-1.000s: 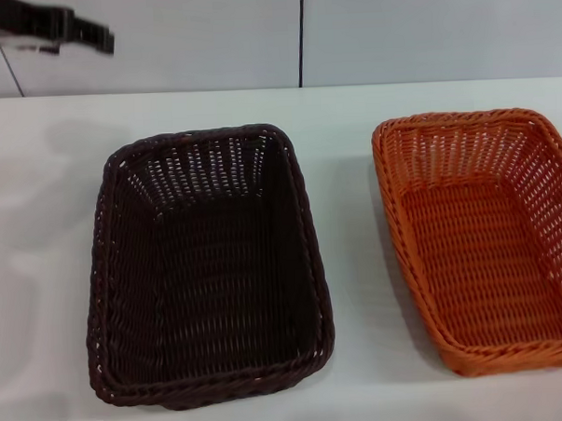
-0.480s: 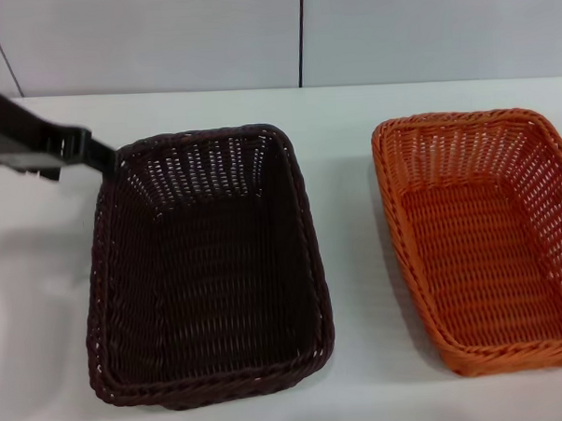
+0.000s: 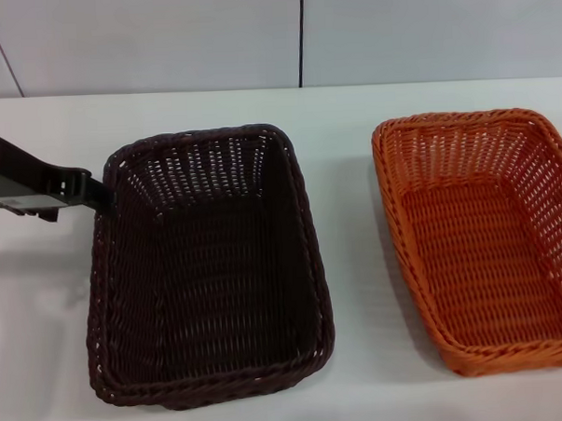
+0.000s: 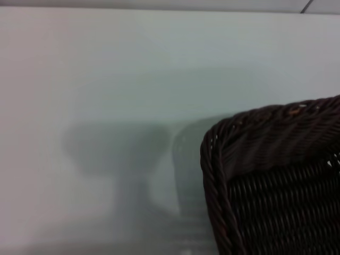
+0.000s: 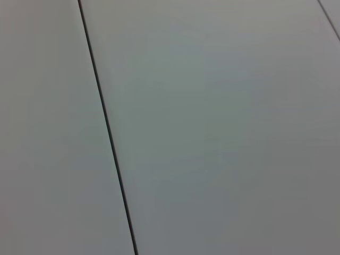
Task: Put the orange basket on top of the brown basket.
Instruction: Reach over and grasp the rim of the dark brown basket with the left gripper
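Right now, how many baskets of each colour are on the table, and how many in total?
Brown basket: 1, on the robot's left side of the table, with the left gripper at its far left corner.
Orange basket: 1, on the robot's right side, apart from the brown one.
Total: 2 baskets.

Two baskets on the white table [image 3: 351, 105], one gripper in sight.

One brown basket [image 3: 207, 265] fills the centre-left of the head view, and its rim corner shows again at the lower right of the left wrist view [image 4: 276, 175]. One orange basket [image 3: 483, 239] sits at the right edge of the head view. A single left gripper [image 3: 98, 193] comes in from the left edge; the right wrist view shows only two dark seams on pale panelling.
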`<state>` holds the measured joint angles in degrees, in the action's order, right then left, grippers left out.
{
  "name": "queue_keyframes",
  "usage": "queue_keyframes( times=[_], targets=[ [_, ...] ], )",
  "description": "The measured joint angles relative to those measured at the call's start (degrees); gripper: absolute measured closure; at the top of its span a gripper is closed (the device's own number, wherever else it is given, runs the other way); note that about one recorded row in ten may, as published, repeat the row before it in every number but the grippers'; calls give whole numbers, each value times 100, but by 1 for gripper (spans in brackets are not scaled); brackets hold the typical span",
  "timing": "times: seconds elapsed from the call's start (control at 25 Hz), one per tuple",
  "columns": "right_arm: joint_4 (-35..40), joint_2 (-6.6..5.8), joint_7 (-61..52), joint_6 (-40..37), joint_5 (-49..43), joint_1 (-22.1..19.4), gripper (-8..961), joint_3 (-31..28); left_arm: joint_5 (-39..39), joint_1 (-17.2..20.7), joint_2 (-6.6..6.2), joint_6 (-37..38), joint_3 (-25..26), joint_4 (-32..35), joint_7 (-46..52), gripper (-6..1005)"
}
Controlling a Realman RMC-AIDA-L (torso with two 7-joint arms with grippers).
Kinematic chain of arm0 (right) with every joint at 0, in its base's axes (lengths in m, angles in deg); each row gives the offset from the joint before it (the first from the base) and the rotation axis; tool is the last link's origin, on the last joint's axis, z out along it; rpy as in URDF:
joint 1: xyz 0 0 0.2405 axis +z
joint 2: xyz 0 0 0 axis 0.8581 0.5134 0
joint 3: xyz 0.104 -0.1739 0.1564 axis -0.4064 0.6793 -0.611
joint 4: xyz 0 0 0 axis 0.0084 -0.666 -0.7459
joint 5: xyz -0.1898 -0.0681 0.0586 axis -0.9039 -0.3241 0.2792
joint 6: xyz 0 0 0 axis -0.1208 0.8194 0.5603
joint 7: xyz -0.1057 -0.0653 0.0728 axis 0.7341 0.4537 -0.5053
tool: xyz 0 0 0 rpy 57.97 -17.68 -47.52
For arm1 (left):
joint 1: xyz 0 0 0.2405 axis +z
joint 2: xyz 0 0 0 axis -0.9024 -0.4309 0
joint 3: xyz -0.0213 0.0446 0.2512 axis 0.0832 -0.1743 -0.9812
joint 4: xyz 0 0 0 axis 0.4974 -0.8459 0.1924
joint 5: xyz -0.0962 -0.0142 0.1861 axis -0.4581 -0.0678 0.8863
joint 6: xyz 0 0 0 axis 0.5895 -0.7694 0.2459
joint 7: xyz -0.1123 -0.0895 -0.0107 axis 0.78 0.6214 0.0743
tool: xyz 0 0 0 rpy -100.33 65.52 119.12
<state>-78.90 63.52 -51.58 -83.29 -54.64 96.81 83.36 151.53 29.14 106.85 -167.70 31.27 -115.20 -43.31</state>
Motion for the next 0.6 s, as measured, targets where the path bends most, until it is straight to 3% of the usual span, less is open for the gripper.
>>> queue_keyframes(
  times=[0.6],
  targets=[
    [1,40,-235,-35,-32,0,418,31,-372,308,14,410,-148,445,-13,269]
  ],
)
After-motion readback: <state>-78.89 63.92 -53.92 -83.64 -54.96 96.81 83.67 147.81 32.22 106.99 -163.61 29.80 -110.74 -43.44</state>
